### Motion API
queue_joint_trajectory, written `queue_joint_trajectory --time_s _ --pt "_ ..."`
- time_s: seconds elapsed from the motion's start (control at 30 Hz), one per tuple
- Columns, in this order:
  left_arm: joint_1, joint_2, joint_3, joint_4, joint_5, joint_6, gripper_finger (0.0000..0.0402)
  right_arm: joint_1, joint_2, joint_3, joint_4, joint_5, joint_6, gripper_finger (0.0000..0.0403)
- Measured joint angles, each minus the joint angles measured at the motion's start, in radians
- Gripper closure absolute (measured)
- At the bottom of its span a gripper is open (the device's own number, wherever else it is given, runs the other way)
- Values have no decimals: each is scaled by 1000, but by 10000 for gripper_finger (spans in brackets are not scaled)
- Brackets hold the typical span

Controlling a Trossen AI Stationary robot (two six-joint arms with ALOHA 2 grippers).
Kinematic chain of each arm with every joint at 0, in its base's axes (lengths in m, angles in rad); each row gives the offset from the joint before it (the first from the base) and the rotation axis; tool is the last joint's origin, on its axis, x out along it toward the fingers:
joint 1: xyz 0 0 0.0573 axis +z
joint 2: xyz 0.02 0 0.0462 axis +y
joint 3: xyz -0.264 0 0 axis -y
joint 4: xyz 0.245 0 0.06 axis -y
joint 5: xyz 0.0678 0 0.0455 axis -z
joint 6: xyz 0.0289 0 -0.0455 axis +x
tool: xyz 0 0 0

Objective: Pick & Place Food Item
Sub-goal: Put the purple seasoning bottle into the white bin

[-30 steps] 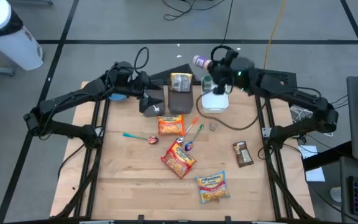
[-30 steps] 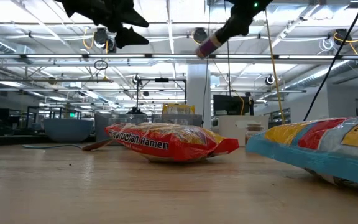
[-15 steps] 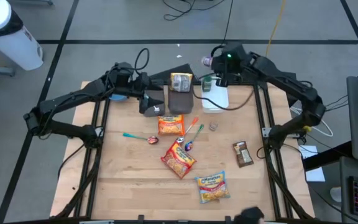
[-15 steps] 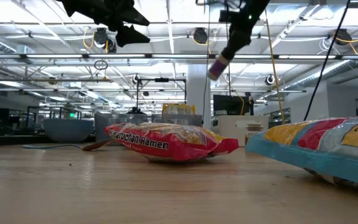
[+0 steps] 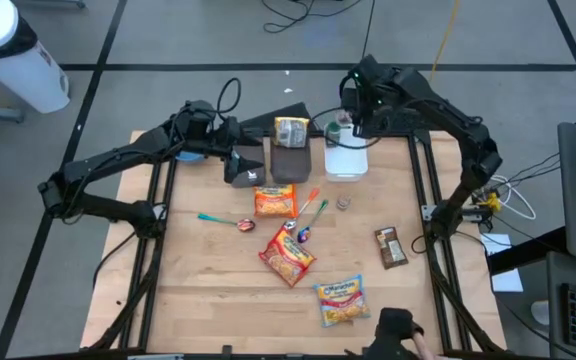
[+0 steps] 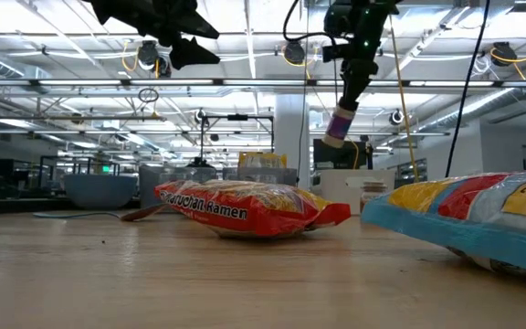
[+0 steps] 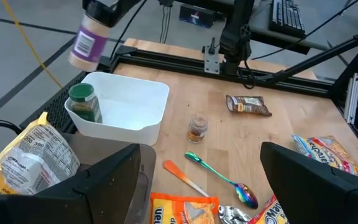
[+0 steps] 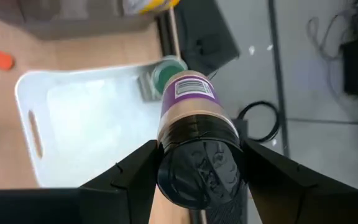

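Right end effector (image 8: 194, 158) grips a purple-labelled jar (image 8: 194, 134) above the white bin (image 8: 92, 124); left end effector (image 7: 197, 180) stands wide.

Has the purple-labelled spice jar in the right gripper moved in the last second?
Yes. The purple-labelled spice jar has swung down and rightward against the ceiling beams, now hanging base-down.

overhead, table-level, two wrist cams
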Motion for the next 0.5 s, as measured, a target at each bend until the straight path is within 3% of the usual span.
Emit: queue_joint_trajectory --time_s 0.2,0.5 --pt "0 0 0 1 0 1 60 -37 65 52 -144 4 23 202" --pt "0 0 0 3 -1 13 60 -99 126 51 -147 -27 51 202"
